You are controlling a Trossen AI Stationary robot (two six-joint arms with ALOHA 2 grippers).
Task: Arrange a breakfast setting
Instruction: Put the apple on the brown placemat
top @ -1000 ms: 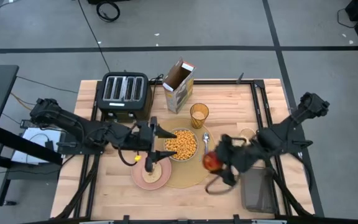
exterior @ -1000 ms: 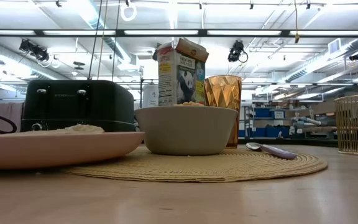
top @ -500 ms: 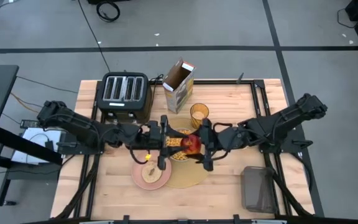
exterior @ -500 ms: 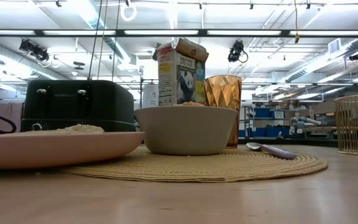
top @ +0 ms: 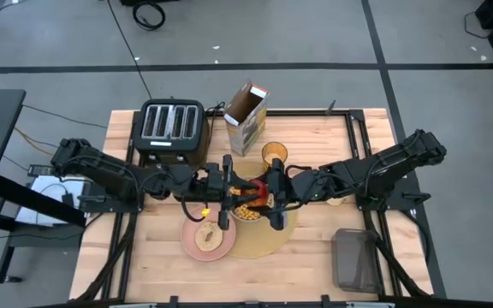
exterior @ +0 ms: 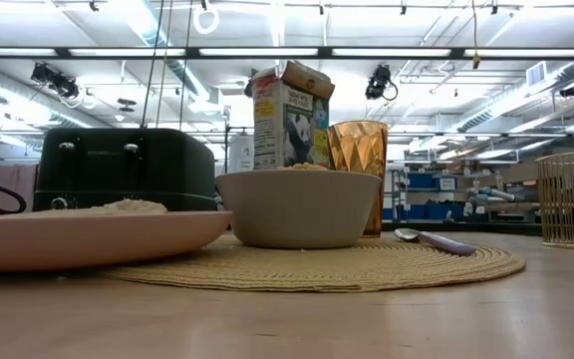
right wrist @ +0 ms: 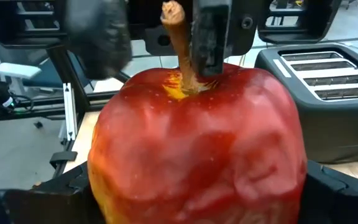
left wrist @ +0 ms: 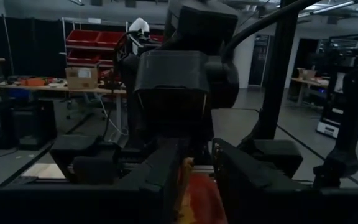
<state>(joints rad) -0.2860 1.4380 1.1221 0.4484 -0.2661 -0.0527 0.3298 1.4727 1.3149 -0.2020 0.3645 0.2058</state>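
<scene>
My right gripper is shut on the red apple, which it holds in the air above the pale grey bowl of cereal. My left gripper faces it from the table's left, open, with a finger on either side of the apple's stem. The bowl stands on the round tan placemat. The pink plate with the bread piece overlaps the placemat's left edge. The amber cup stands behind the bowl. The spoon lies on the placemat's right side. My right gripper pinches the apple's two sides between its fingers, coming about level from the table's right. The apple is lifted clear, stem up. My left gripper has one finger right beside the stem and the other apart; whether it touches I cannot tell.
A black toaster and an opened cereal carton stand at the table's far side. A wire basket sits at the near right. Bare wood lies near the front edge and at the far right.
My right gripper has carried the apple from the placemat's near right edge toward the table's left, up over the bowl, rolling and levelling out. My left gripper has moved toward the apple and its fingers have narrowed from wide open to a small gap around the stem.
</scene>
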